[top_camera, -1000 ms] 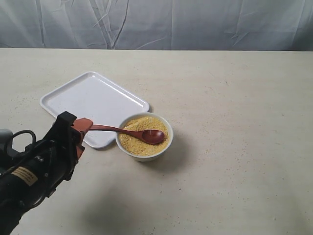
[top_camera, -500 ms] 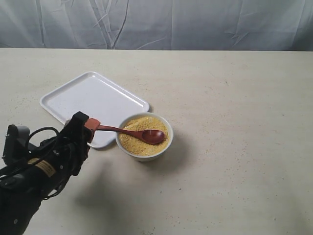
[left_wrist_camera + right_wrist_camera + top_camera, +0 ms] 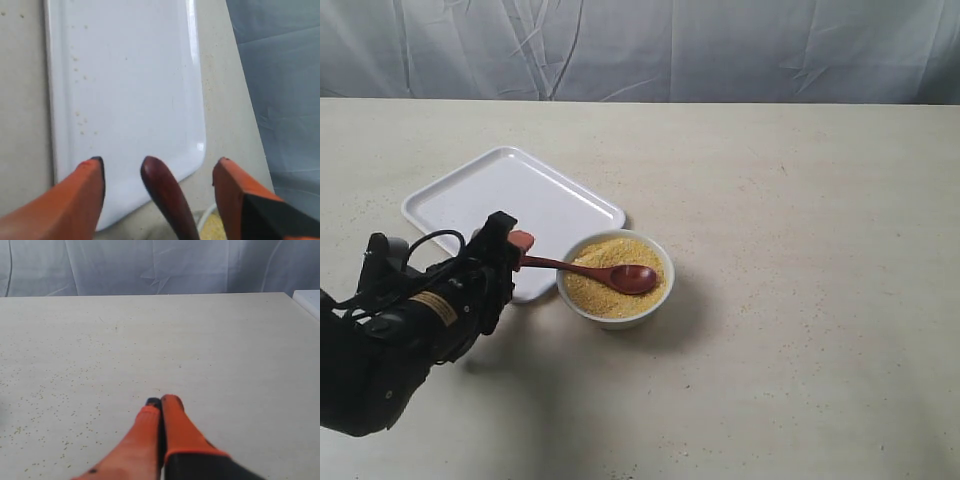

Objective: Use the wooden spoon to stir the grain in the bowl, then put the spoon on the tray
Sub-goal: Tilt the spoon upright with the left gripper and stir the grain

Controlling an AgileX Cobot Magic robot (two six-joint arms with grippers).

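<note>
The small white bowl [image 3: 617, 314] holds yellow grain [image 3: 592, 293]. A dark reddish wooden spoon [image 3: 620, 277] rests with its oval end on the grain and its handle sticking out over the rim toward the tray [image 3: 510, 200]. My left gripper [image 3: 516, 244] is open at the handle's free end. In the left wrist view the handle [image 3: 167, 195] lies between the orange fingers [image 3: 85, 190], with gaps on both sides. My right gripper [image 3: 161, 401] is shut and empty over bare table, outside the exterior view.
The tray lies behind and left of the bowl, its near corner [image 3: 197, 150] close to the bowl's rim. A grey cloth backdrop [image 3: 640, 50] hangs along the table's far edge. The beige tabletop [image 3: 800, 250] stretches right of the bowl.
My left arm has moved right and farther in, bringing its open fingers around the end of the spoon handle. The spoon and bowl have stayed put.
</note>
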